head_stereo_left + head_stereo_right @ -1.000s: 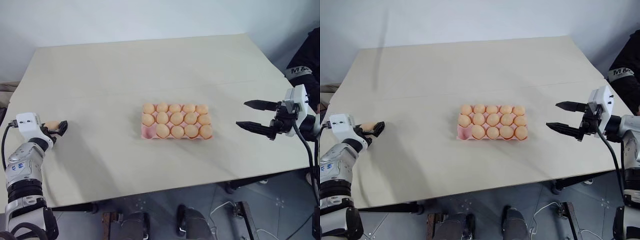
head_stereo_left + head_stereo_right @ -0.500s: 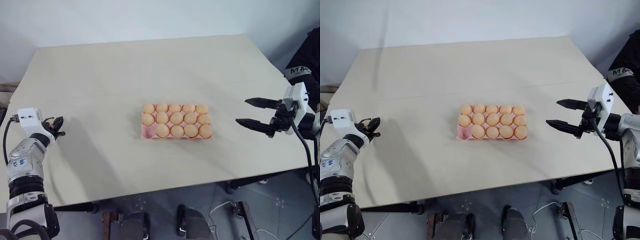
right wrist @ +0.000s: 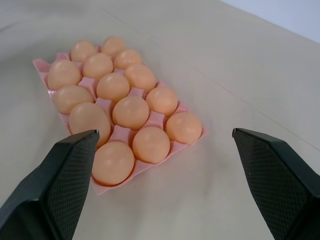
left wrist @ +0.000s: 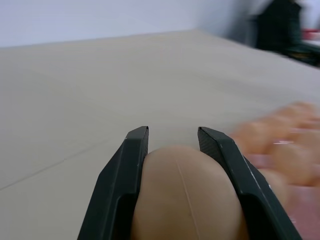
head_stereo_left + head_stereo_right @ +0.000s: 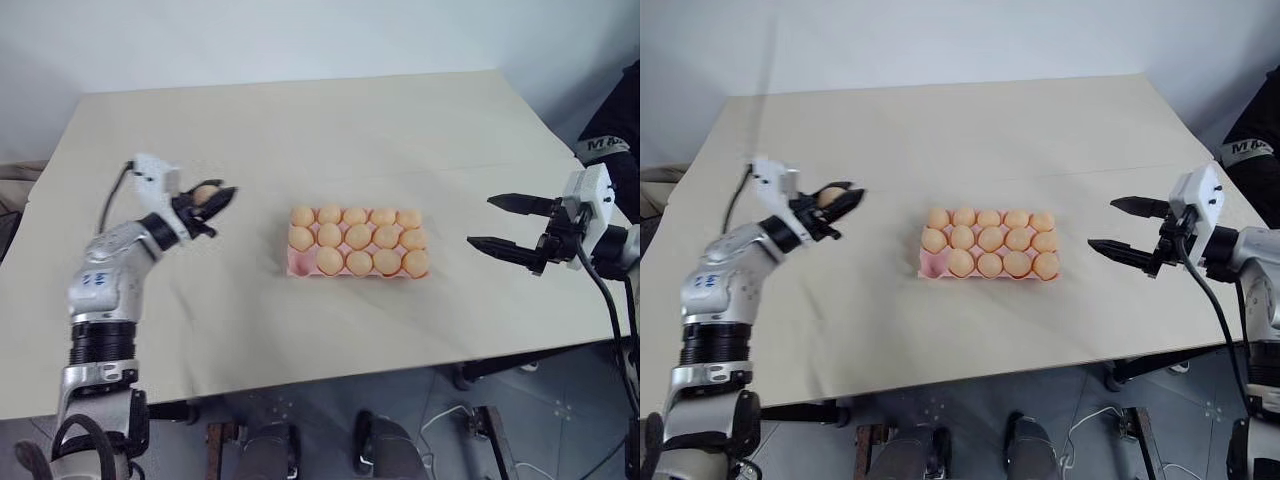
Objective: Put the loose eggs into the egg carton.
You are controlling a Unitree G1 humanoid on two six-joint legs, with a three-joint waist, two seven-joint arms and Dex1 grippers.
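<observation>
— How's my left arm sitting?

— I see it reaching in from the table's left edge, forearm angled up and inward, wrist roughly level. The left tool (image 5: 212, 200) points toward the middle of the table, its two black fingers (image 4: 120, 185) clamped on an egg (image 4: 186, 197), one on each side.

— And my right?

— I have it coming in over the table's right edge, held above the surface. The right tool (image 5: 505, 222) points inward toward the left, nearly level, its jaws spread wide with nothing between them. Both fingers show broad and textured in the right wrist view.
</observation>
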